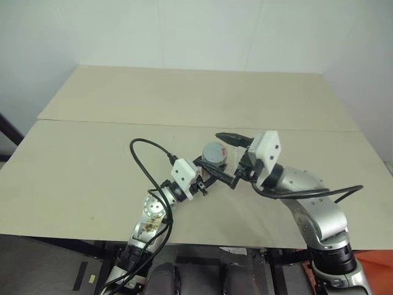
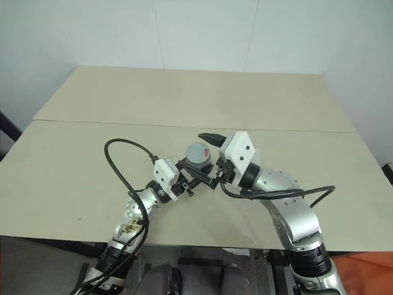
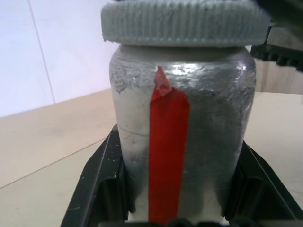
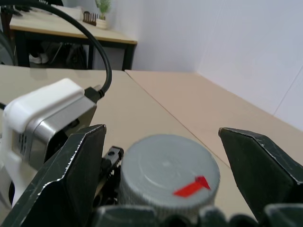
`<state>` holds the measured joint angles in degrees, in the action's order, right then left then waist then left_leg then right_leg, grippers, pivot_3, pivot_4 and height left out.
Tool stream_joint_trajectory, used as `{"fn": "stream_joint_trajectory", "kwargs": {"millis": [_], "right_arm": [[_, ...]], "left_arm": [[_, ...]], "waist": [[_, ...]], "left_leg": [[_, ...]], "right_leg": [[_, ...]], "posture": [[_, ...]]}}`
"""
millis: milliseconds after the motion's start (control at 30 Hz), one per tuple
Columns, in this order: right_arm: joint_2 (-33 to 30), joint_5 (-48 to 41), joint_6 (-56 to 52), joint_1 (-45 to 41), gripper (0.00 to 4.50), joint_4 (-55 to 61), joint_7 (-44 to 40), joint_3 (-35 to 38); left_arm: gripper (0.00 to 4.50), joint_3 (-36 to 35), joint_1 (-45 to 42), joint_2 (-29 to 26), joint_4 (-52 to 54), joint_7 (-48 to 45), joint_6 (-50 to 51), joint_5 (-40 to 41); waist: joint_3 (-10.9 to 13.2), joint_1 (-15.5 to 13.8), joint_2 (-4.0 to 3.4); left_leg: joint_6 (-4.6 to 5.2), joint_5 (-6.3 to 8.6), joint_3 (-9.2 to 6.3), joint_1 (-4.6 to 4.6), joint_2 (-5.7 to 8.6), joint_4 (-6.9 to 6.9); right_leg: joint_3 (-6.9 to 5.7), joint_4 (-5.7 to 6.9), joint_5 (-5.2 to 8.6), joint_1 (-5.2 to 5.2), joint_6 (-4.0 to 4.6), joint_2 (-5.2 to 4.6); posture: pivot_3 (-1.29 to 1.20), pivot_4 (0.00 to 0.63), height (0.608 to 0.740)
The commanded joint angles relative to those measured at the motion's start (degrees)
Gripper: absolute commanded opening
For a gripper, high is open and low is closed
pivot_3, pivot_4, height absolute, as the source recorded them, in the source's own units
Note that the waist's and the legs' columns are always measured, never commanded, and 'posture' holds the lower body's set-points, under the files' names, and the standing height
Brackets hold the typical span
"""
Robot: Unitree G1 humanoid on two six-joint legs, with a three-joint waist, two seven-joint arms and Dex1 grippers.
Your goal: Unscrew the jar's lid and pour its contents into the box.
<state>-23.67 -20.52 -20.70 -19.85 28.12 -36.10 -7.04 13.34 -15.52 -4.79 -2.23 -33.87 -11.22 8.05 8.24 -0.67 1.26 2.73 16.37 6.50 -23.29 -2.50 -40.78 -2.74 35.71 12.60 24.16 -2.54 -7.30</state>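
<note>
Nearest, the left gripper [image 1: 212, 174] is clamped on the one jar [image 3: 182, 142], its fingers pressed to the grey sides and holding it above the table [image 1: 92, 160]. A red strip runs down the jar's wall; what is inside I cannot tell. One ribbed grey lid [image 4: 168, 172] sits on top. The right gripper [image 4: 165, 156] has its fingers spread wide on either side of the lid, seemingly not touching.

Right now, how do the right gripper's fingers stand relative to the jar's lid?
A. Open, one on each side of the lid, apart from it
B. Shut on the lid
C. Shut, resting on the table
A: the right gripper stands open, gaps showing between each finger and the lid.
</note>
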Motion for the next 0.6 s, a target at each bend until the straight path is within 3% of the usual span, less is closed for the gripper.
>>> {"fn": "stream_joint_trajectory", "kwargs": {"millis": [33,600], "right_arm": [[0.8,0.6,-0.3,-1.4,4.45,0.6,1.6,0.3],[0.4,0.0,-1.0,1.9,4.45,1.5,3.6,4.0]], "left_arm": [[1.99,0.3,-0.2,0.5,1.4,0.4,-1.4,0.0],[1.99,-0.1,-0.3,0.3,0.5,-0.2,-2.1,0.6]], "waist": [[0.0,0.0,0.00],[0.0,0.0,0.00]], "left_leg": [[0.00,0.00,0.00,0.00,0.00,0.00],[0.01,0.01,0.00,0.00,0.00,0.00]], "right_leg": [[0.00,0.00,0.00,0.00,0.00,0.00],[0.00,-0.01,0.00,0.00,0.00,0.00]], "posture": [[0.00,0.150,0.740],[0.00,0.150,0.740]]}}
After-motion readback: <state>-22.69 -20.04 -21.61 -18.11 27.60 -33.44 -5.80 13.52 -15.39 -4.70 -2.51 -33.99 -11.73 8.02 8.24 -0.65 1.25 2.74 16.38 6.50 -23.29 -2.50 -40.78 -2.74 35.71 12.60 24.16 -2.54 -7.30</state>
